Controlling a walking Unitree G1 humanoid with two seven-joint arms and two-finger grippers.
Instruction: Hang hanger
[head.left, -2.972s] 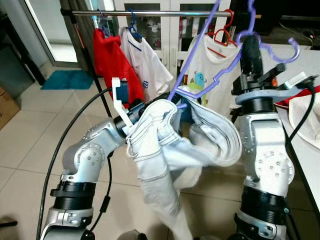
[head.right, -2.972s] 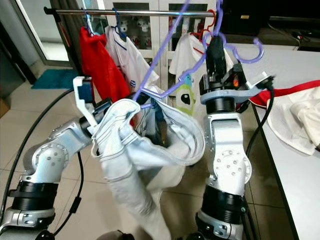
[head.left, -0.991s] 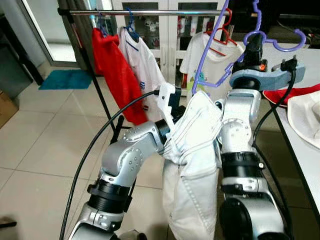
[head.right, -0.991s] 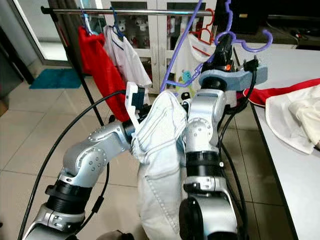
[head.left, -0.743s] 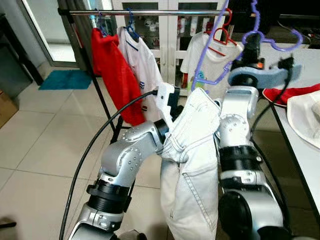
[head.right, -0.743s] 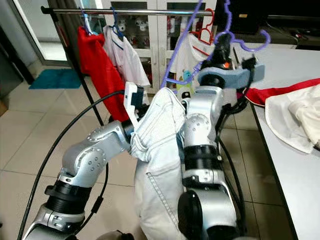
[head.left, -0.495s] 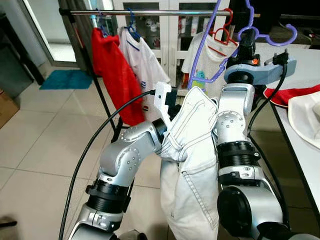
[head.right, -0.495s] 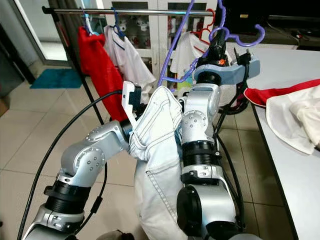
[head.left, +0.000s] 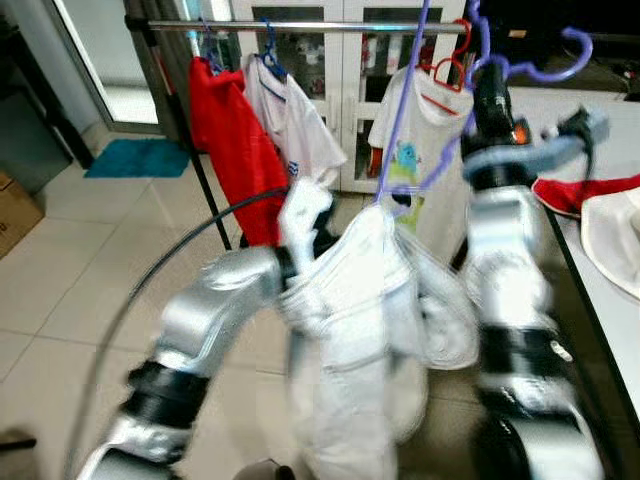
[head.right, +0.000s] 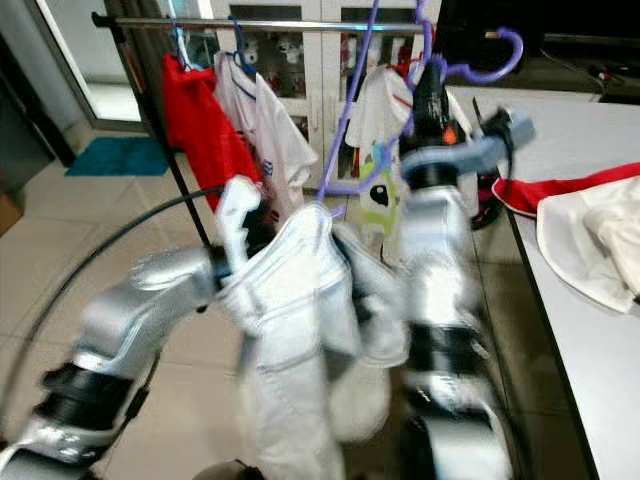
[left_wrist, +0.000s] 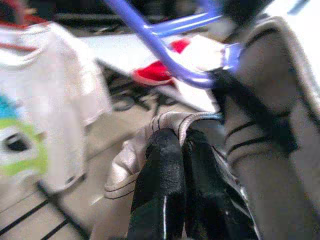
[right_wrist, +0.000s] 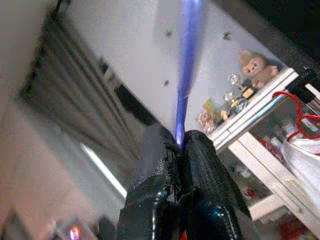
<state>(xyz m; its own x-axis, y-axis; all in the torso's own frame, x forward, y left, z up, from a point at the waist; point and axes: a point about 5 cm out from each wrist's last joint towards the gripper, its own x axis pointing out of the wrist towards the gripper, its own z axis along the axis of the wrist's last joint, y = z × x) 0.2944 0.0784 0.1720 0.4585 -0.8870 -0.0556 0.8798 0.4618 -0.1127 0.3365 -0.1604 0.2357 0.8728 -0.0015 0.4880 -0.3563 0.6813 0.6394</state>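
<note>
Between the two black fingers of my right gripper (right_wrist: 180, 145) runs the thin purple rod of a hanger (head.left: 400, 130), pinched tight with no gap on either side. From the head camera, that right arm is raised in front of me, and the hanger rises above it, its curled hook (head.right: 480, 62) up near the level of the clothes rail (head.left: 300, 26) but to the right of the rail's hanging clothes; I cannot tell whether it touches the rail. The hanger's long slanted side runs down to the left into a pair of pale, whitish jeans (head.left: 360, 330), which droop in a heavy bundle between my two arms.

My left gripper (left_wrist: 177, 150) is clenched on a folded edge of those jeans: its two fingers are pressed together with the stitched hem bunched around their tips. Just beyond them the purple hanger bar crosses, with a dark shadow over the pale cloth. My left arm reaches in from the lower left, its black cable looping beside it. Both arms and the jeans are blurred.

On the rail behind hang a red garment (head.left: 228, 150), a white shirt (head.left: 292, 120) on a blue hanger, and a white T-shirt with a green cartoon monster (head.left: 425, 130) on a red hanger. At my right is a white table (head.right: 590, 330) with a red cloth (head.right: 560, 190) and a cream cloth (head.right: 600, 240) on it. A teal mat (head.left: 135, 158) lies on the tiled floor (head.left: 70, 280) at far left.
</note>
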